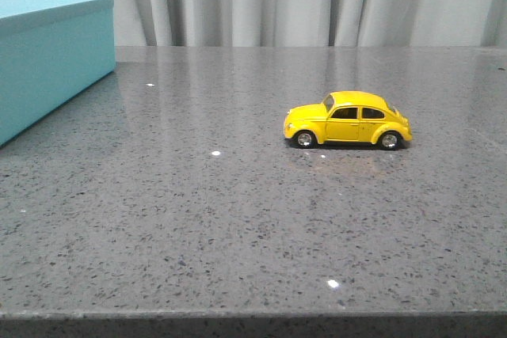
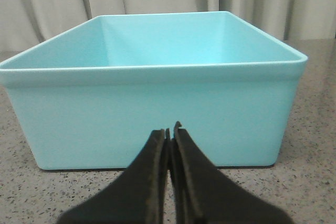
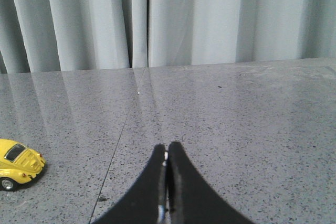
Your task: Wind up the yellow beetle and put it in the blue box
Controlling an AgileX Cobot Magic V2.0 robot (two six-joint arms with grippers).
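Front view shows us the small bright yellow toy Beetle car (image 1: 348, 119) alone on the speckled grey stone table (image 1: 238, 219), well apart from the large turquoise-blue open box (image 1: 47, 53). Our left gripper (image 2: 170, 129) and right gripper (image 3: 166, 153) are closed, empty. We judge nothing begun; next we must open and reach for the car.

In the front view the beetle (image 1: 348, 120) stands on its wheels on the table (image 1: 238, 219) right of the frame's centre, side-on with its nose toward the left, while the box (image 1: 51, 57) sits on the table at the upper left edge, cut off by the frame and well apart from the car. A curtain (image 1: 317, 1) hangs behind the table's far edge across the top of the frame. In the left wrist view the box fills the middle of the frame just behind the left gripper (image 2: 170, 132); in the right wrist view the car sits at the lower left edge, off to the side of the right gripper (image 3: 166, 153).
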